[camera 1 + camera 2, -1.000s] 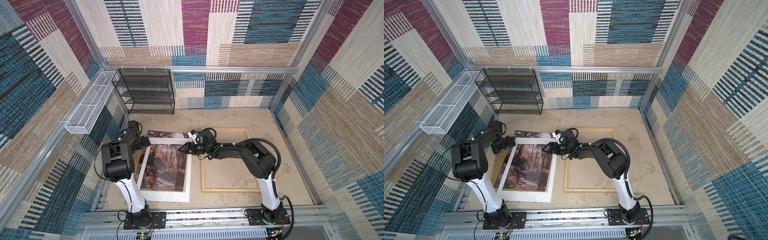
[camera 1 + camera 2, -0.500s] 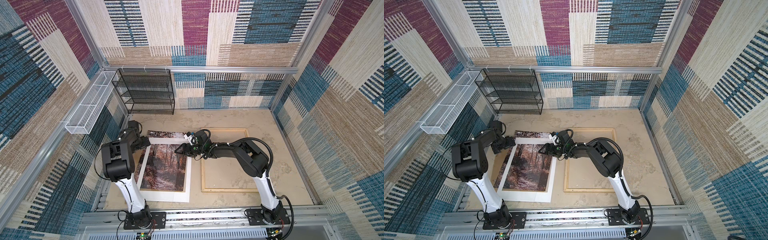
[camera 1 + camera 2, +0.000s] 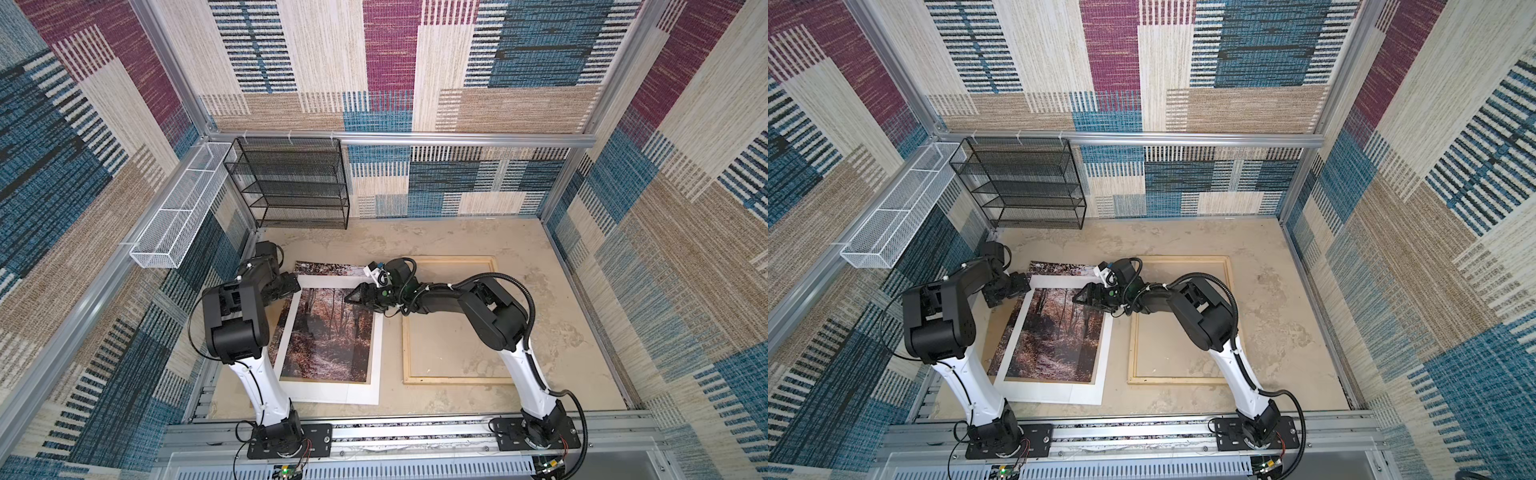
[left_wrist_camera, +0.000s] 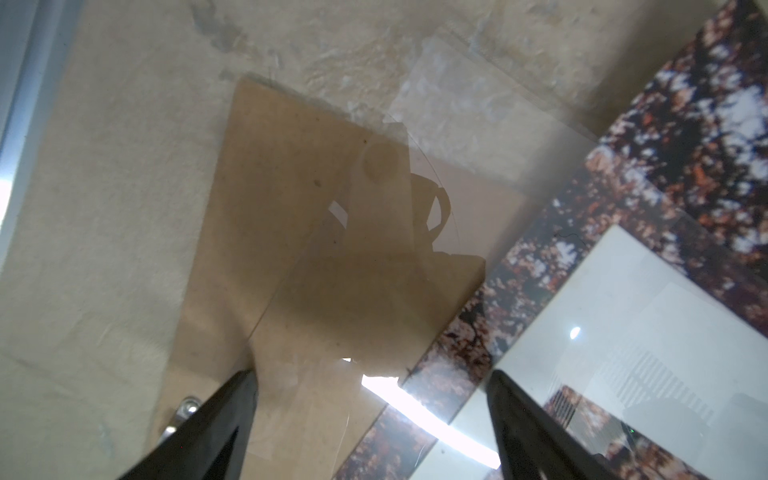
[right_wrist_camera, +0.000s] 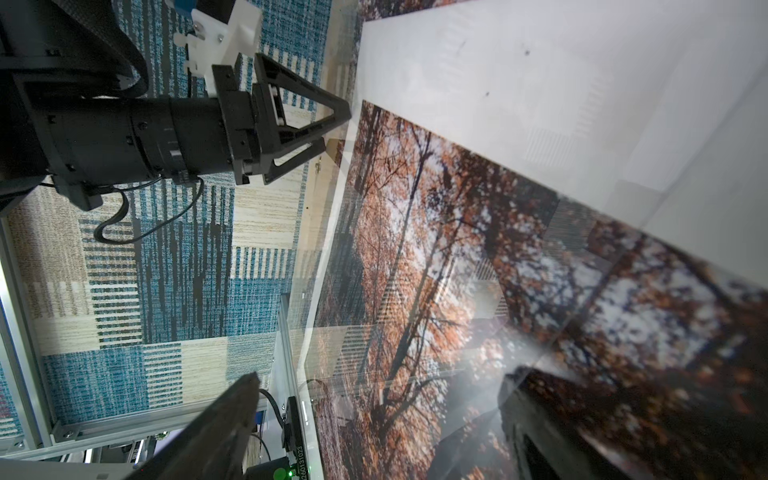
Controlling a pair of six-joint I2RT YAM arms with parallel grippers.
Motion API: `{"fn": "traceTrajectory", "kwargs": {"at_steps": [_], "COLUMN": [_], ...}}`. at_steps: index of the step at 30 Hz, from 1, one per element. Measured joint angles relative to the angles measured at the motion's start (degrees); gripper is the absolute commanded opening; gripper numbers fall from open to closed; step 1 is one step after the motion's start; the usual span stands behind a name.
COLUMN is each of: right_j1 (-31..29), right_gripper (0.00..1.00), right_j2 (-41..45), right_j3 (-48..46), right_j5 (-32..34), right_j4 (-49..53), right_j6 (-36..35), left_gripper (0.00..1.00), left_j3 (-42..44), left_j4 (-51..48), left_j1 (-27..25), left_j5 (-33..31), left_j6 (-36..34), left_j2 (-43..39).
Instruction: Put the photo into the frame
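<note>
The photo (image 3: pixel 328 332) lies flat left of centre in both top views, under a white mat (image 3: pixel 332 394), with its top edge poking past the mat. The frame (image 3: pixel 457 379) lies just to its right, with bare desk (image 3: pixel 436 241) above and beside it. The left pincer (image 3: pixel 293 286) sits at the mat's upper left corner and the right pincer (image 3: pixel 349 297) over its upper right, both spread wide, gripping nothing.

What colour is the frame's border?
Pale natural wood; the frame shows best in a top view.
</note>
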State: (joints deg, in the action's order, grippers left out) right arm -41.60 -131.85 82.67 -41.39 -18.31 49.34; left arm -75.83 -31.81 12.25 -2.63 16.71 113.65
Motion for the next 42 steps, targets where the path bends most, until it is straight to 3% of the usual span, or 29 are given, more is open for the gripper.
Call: {"fn": "traceTrajectory", "kwargs": {"at_steps": [7,21,31,42], "right_j1": [0.0,-0.04,0.0,-0.04], "right_gripper": [0.81,0.48,0.44,0.32], "right_j2": [-0.02,0.0,-0.15,-1.79], "right_j3": [-3.32,-4.39,-2.29,1.55], "right_j5": [-0.92,-1.99,-2.01,-1.86], "right_j4": [-6.47,-8.0,-7.8,-6.88], "right_j6": [3.1,4.61,4.63,4.83], "left_gripper": [0.88,0.87,0.86,0.85], "left_j3": [-0.02,-0.09,-0.11,-0.11], "left_j4": [0.26,0.9,1.57,5.81], "left_j1": [0.0,0.0,0.0,0.0], "left_j5": [0.2,0.22,0.39,2.45], "left_j6": [-0.37,-0.39,-0.61,-1.77], "left_j2": [0.17,0.37,0.48,0.98]}}
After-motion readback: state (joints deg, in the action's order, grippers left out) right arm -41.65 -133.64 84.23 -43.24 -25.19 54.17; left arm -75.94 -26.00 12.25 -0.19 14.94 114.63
